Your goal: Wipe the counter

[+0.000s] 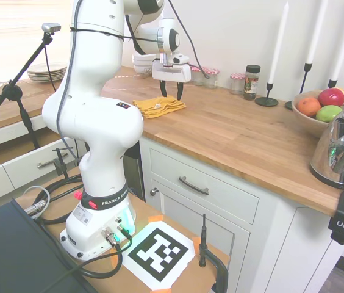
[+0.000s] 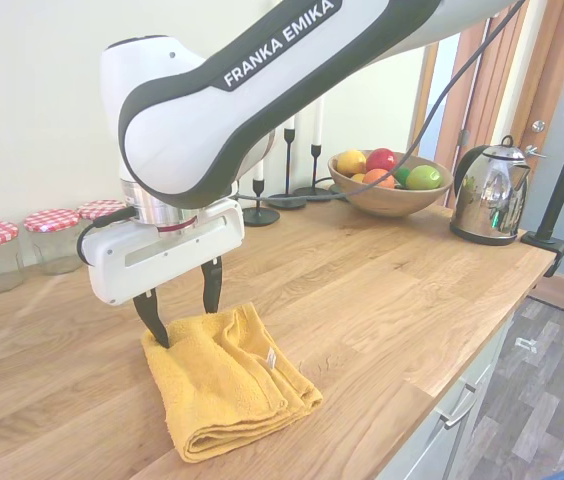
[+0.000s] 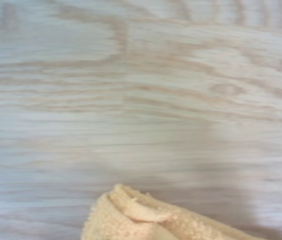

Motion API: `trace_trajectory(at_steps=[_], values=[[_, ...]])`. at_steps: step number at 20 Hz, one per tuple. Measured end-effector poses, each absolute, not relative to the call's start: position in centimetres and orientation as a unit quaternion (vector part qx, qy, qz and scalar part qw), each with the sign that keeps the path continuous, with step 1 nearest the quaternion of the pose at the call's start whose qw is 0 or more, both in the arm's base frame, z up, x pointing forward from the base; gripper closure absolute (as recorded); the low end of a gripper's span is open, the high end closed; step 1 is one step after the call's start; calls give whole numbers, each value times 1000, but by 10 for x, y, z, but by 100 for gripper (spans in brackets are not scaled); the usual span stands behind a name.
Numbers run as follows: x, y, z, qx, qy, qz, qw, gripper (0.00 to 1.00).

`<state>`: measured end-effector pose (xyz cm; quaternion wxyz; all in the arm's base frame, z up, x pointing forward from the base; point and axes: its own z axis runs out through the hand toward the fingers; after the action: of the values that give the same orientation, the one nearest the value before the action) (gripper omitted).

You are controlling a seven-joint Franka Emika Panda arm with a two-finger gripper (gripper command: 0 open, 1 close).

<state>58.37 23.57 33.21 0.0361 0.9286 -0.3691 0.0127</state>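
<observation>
One cloth (image 2: 230, 380) folded on the counter (image 2: 402, 290) near its front edge | fingers (image 2: 152, 320) spread, holding nothing, tips straddling its rear edge | we should descend squarely, pinch several layers (not one loose flap) before wiping.

Franka arm (image 1: 93, 116): glossy white rounded shells with black bands at the joints. "FRANKA EMIKA" in white capitals on a black stripe along the forearm; the same lettering on the black ring above the base. Small dark label with red marks on the lower shell. Base collar lit green, with silver connectors and black cables. Black cable tied along the links. Gripper (image 2: 184, 305): white rectangular body, two black tapered fingers (image 2: 151, 316).
</observation>
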Motion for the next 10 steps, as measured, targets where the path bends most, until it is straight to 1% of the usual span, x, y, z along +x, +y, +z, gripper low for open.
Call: trace_trajectory(at_steps=[10], values=[[583,239,331,928,-371,14,23,100]])
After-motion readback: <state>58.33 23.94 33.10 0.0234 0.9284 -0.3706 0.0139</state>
